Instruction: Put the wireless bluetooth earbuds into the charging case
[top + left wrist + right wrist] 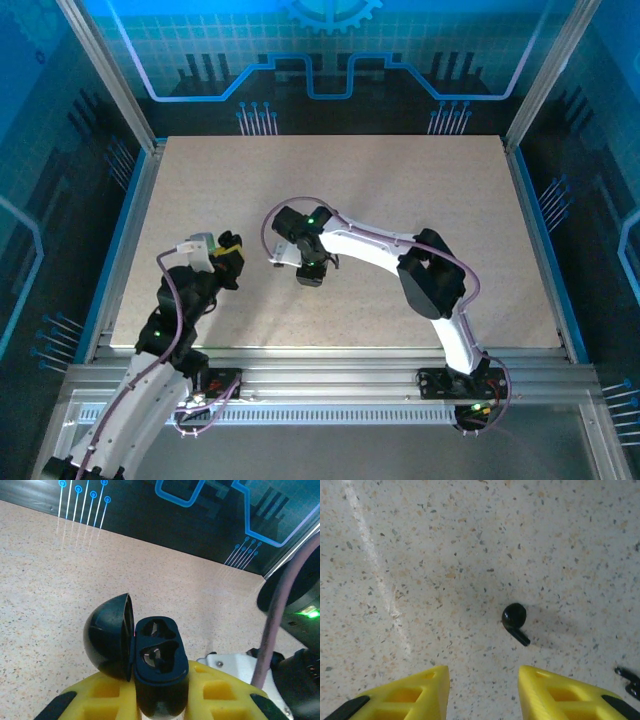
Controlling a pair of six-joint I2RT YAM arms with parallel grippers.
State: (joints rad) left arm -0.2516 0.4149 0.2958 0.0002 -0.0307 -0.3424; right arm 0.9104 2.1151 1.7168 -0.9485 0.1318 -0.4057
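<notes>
My left gripper [160, 682] is shut on the charging case [159, 656], a small black case held upright between the yellow fingers [107, 692]. Its domed lid [106, 636] hangs open to the left, and two dark sockets face the camera. In the top view the left gripper [226, 256] sits at the table's left-middle. One black stemmed earbud [514, 617] lies on the speckled table, stem pointing down-right. My right gripper [484, 675] hovers open just short of it, with nothing between its fingertips and the earbud slightly right of the gap. In the top view the right gripper [311, 274] points down near mid-table.
A small dark object [629, 679] pokes in at the right edge of the right wrist view; I cannot tell what it is. The speckled table [420, 200] stretches far behind both grippers. Metal rails [330, 375] and blue-lit walls ring it.
</notes>
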